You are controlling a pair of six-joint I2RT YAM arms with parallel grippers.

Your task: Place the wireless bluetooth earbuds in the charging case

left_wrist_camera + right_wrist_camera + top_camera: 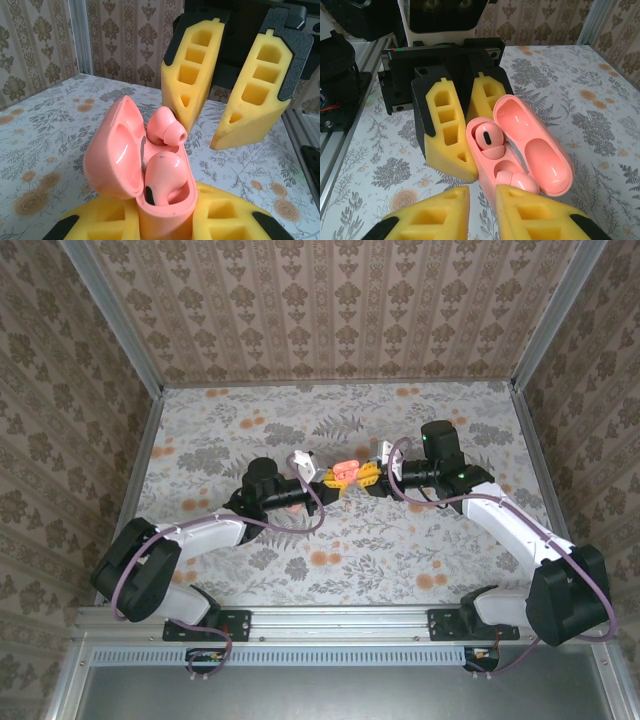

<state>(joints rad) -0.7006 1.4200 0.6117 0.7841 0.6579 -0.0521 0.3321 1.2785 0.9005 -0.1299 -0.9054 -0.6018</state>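
The left gripper [328, 478] is clenched on the body of the salmon-pink charging case [540, 160], its two yellow fingers [445, 130] pressed against opposite flanks of the case. Seen from above, the case sits at mid-table between the two arms, over the flower-printed table [400, 550]. It does not touch the surface. The lid [112, 150] is swung fully open on its hinge and the glossy inside is exposed. Both earbuds are in the case. The first earbud [162, 175] lies in the socket nearer the left gripper, below the rim, and bears a small dark oval mark on its lower edge. The second earbud [167, 130] occupies the socket at the far end, towards the right arm. It stands above the rim and is tilted, its rounded tip turned outward. Whether it is fully home cannot be told. The right gripper [207, 134] is released, its fingers slightly apart with nothing between them. It hangs just beyond the open case, and one fingertip [192, 117] is just beside the second earbud, with no contact evident. From the right wrist, that gripper's own fingertips frame the near end of the case, the second earbud lying just ahead of the gap between them. A few dark specks show on the rim of the case near the first earbud. Patterned wallpaper panels [330, 310] enclose the table on three sides.
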